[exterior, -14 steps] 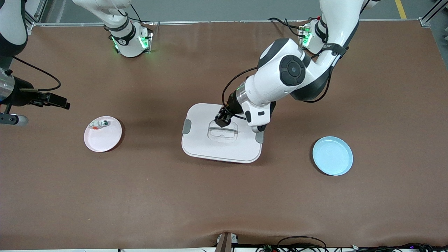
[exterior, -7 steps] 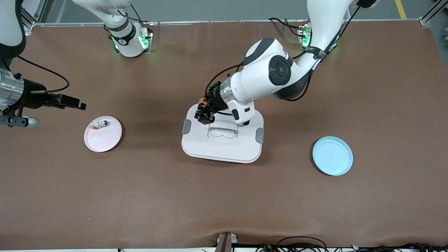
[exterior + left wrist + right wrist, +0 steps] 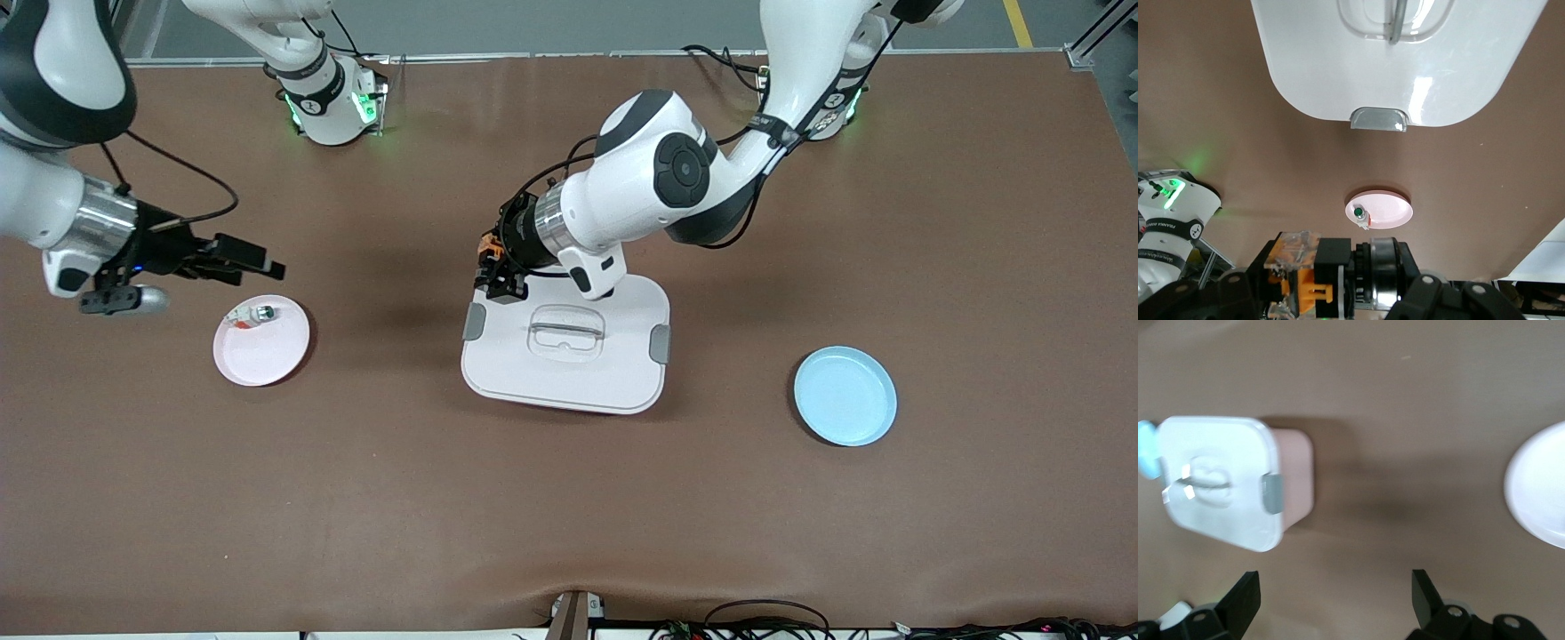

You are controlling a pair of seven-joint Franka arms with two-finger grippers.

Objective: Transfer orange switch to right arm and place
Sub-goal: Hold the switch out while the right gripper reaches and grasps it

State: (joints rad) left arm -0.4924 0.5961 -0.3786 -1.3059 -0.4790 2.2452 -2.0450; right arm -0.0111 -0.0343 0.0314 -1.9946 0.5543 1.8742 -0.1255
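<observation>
The orange switch (image 3: pixel 487 243) has a black body with orange parts and is held in the air by my left gripper (image 3: pixel 495 267), which is shut on it. They hang over the corner of the white box lid (image 3: pixel 569 373) at the right arm's end. In the left wrist view the orange switch (image 3: pixel 1298 280) lies crosswise between the fingers of the left gripper (image 3: pixel 1318 283). My right gripper (image 3: pixel 253 267) is open and holds nothing, hovering high up near the pink plate (image 3: pixel 267 356) and pointing toward the left gripper. The right wrist view shows the right gripper (image 3: pixel 1335 587) wide open over bare table.
A small white-and-silver switch with a green tip (image 3: pixel 258 313) lies on the pink plate's rim farthest from the front camera. The white lidded box, with grey clips and a clear handle (image 3: pixel 566 331), stands mid-table. A blue plate (image 3: pixel 845 396) sits toward the left arm's end.
My left gripper has moved from the lid's handle toward the right arm's end, carrying the orange switch. My right gripper has swung in toward the table's middle, near the pink plate.
</observation>
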